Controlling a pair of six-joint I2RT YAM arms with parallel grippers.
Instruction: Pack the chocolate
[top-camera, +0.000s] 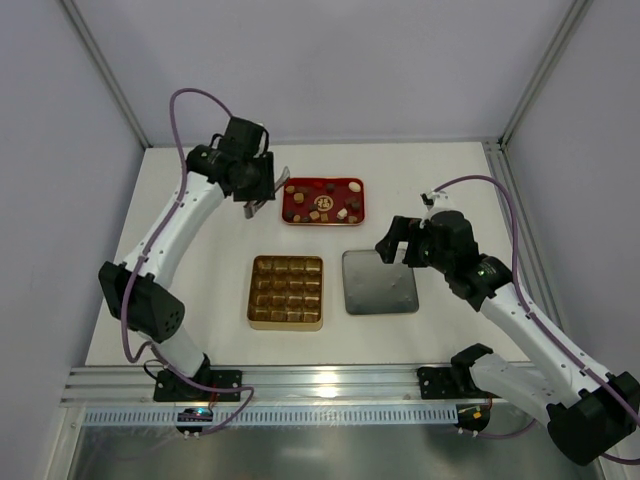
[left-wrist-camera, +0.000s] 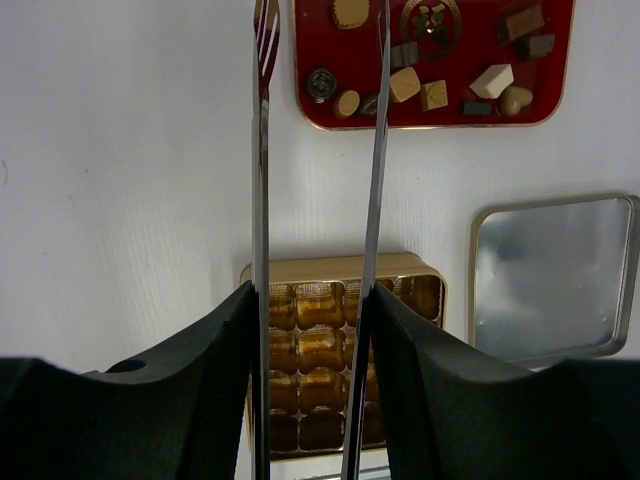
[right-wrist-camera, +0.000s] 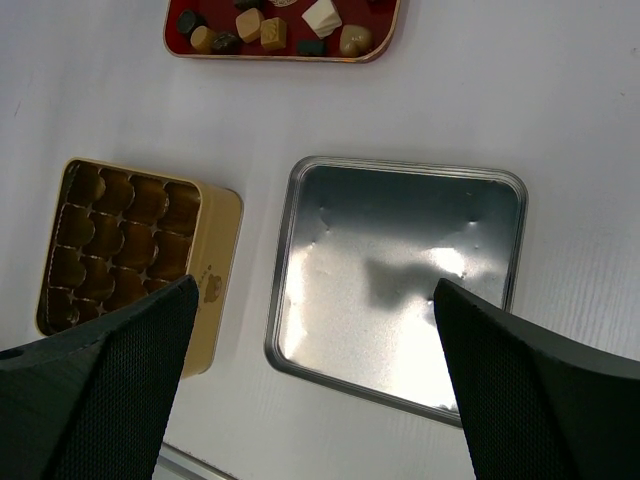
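Packing looks not yet begun: the chocolate (top-camera: 322, 203) all lies on the red tray (top-camera: 355, 183) at upper centre, the gold box (top-camera: 250, 292) is empty, the left gripper (top-camera: 255, 190) half-closed grips metal tongs (top-camera: 264, 206), and the right gripper (top-camera: 398, 243) gapes wide, holding nothing.

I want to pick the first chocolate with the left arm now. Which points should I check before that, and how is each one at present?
1. Left gripper holds the tongs: ok.
2. Tong blades apart: ok.
3. Chocolates lie loose on the red tray: ok.
4. Gold box uncovered, cells empty: ok.
5. Right gripper open, over the silver tin lid, away from the tray: ok.
6. Height of the tong tips above the tray: cannot tell.
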